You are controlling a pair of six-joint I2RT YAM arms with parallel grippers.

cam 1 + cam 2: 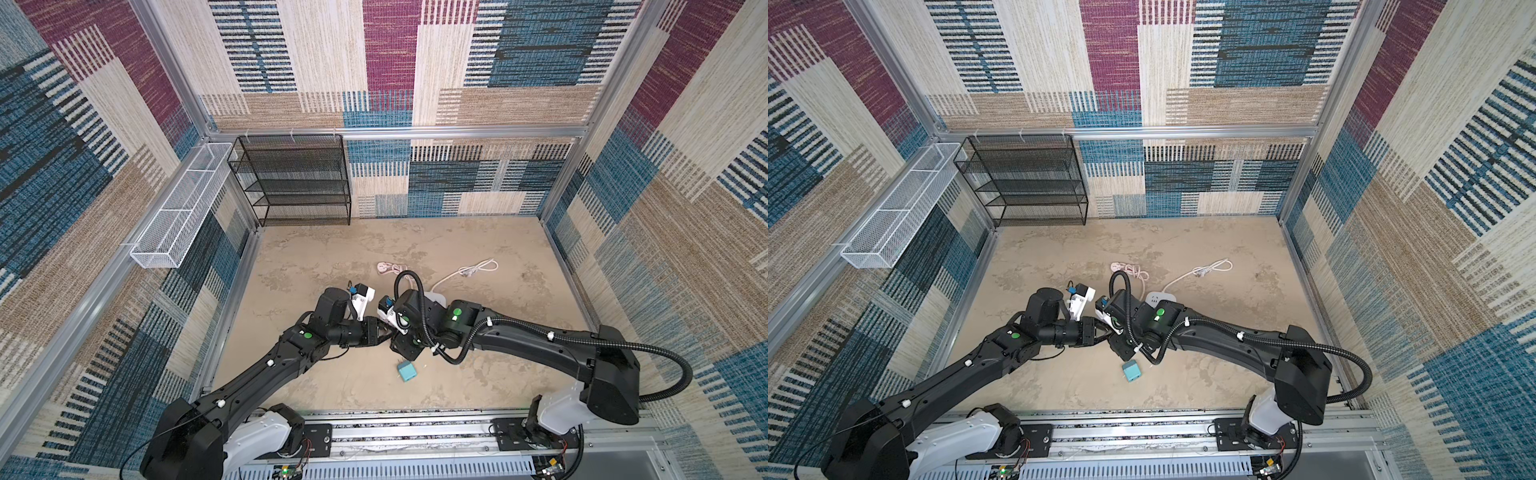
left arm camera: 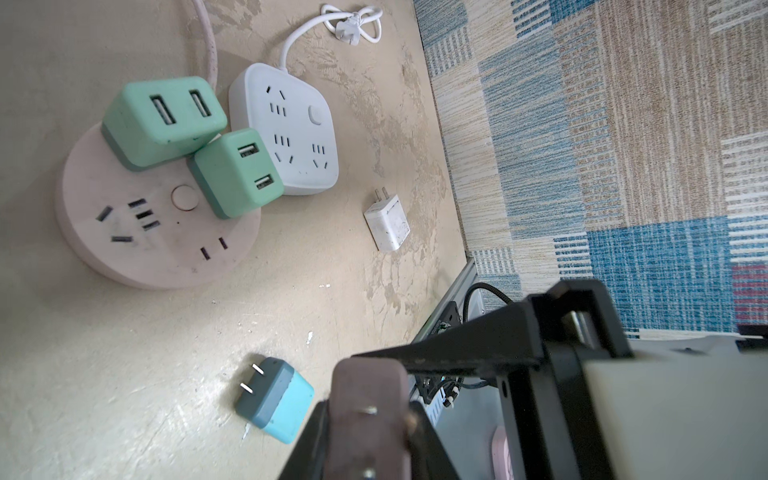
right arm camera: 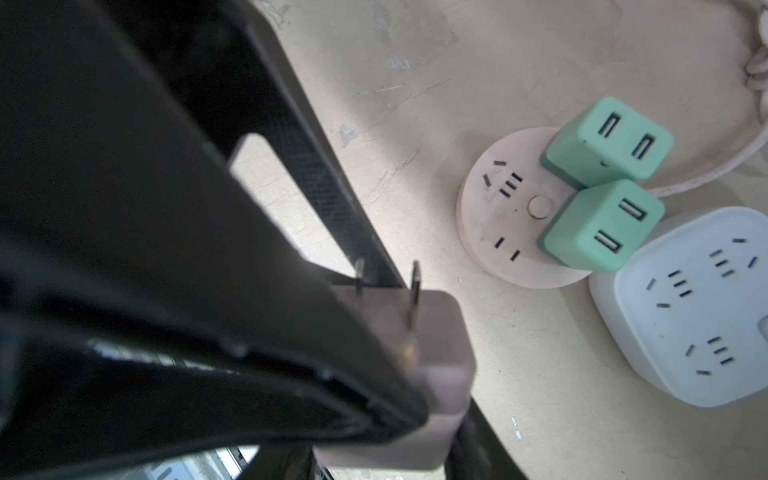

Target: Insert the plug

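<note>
A mauve two-prong plug [image 2: 368, 399] hangs above the table, held between both grippers. My left gripper [image 2: 368, 436] is shut on its sides. My right gripper [image 3: 374, 440] is shut on the plug [image 3: 436, 332] from the other end, prongs pointing away. In both top views the left gripper [image 1: 384, 332] and right gripper [image 1: 395, 337] meet at mid-table and hide the plug. The round pink power strip [image 2: 158, 232] lies beyond, with two green USB chargers [image 2: 162, 120] [image 2: 235, 174] plugged in and free slots showing. A white square power strip [image 2: 286, 129] lies beside it.
A blue plug [image 1: 406, 371] lies on its side on the table just below the grippers. A small white charger [image 2: 388, 222] lies near the right wall. A looped white cord [image 1: 469, 270] and a pink cord [image 1: 388, 268] lie further back. A black mesh rack [image 1: 291, 178] and a white wire basket [image 1: 178, 208] stand at the back left.
</note>
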